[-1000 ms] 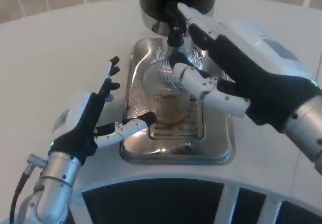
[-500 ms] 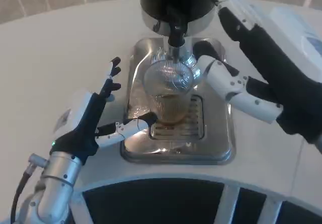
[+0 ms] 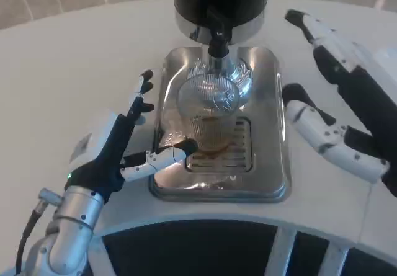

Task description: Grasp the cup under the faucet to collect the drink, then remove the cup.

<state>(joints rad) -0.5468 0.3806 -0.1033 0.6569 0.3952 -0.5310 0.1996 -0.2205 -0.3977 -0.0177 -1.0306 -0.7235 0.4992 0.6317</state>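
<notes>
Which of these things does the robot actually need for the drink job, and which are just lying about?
Needed: cup, faucet, dispenser, drip tray, left hand, right hand.

Just there: white table.

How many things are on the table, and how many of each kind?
Drink dispenser: 1
Glass cup: 1
Metal drip tray: 1
Robot hand: 0, left robot hand and right robot hand are both above the table
Total: 3

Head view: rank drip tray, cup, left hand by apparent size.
1. drip tray, largest.
2. left hand, though it sits nearer the camera, so this is less certain.
3. cup, smallest.
</notes>
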